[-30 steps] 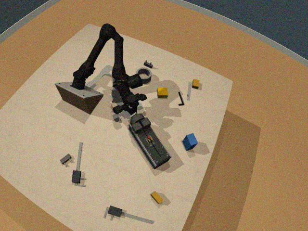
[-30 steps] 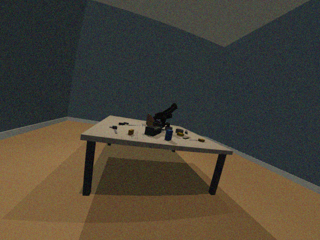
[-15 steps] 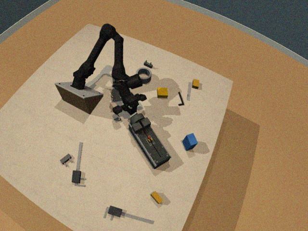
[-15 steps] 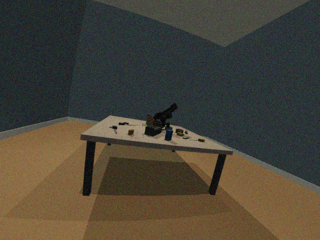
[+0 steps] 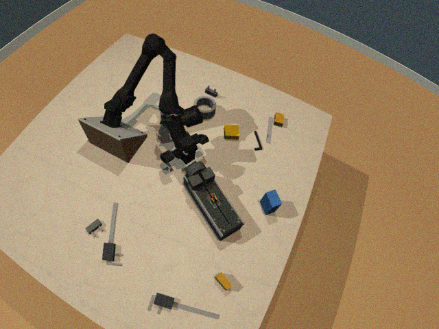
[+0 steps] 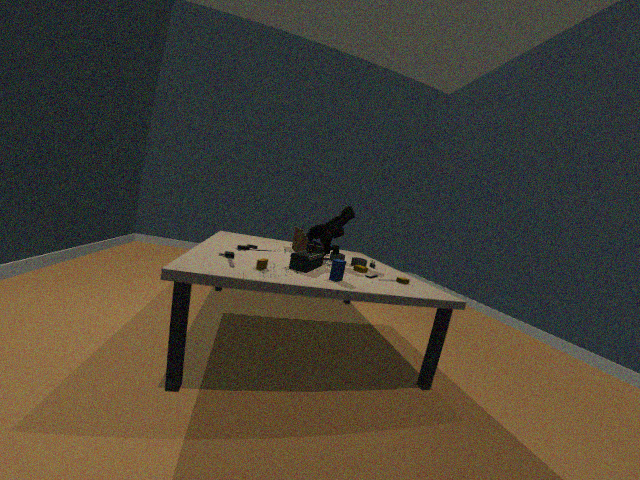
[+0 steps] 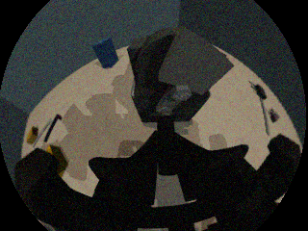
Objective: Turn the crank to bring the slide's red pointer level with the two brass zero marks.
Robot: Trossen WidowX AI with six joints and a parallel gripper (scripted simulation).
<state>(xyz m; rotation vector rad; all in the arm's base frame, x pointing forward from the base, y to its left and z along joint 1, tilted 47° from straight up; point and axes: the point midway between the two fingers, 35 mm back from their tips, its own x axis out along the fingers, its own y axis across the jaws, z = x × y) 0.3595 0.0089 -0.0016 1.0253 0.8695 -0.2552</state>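
Observation:
The crank machine point(image 5: 226, 216) point(image 6: 305, 261) is a long dark box lying diagonally on the table, with dark grey blocks on top at its end nearest the arm. Its red pointer point(image 5: 212, 195) sits close to the brass zero marks point(image 5: 214, 199), slightly toward the arm-side end; the exact gap is too small to read. My gripper point(image 5: 189, 161) point(image 7: 162, 133) is at the machine's arm-side end, shut on the crank handle. The handle is mostly hidden by the fingers and the machine's end in the wrist view. The pointer and marks do not show in the wrist view.
A blue block point(image 5: 270, 202) point(image 6: 337, 269) point(image 7: 106, 53) stands beside the machine. A yellow block point(image 5: 232, 131), a grey ring point(image 5: 205, 107) and a black hex key point(image 5: 258, 140) lie on one side. Another yellow block point(image 5: 223, 281) and caliper-like tools point(image 5: 108, 251) point(image 5: 164, 301) lie on the other.

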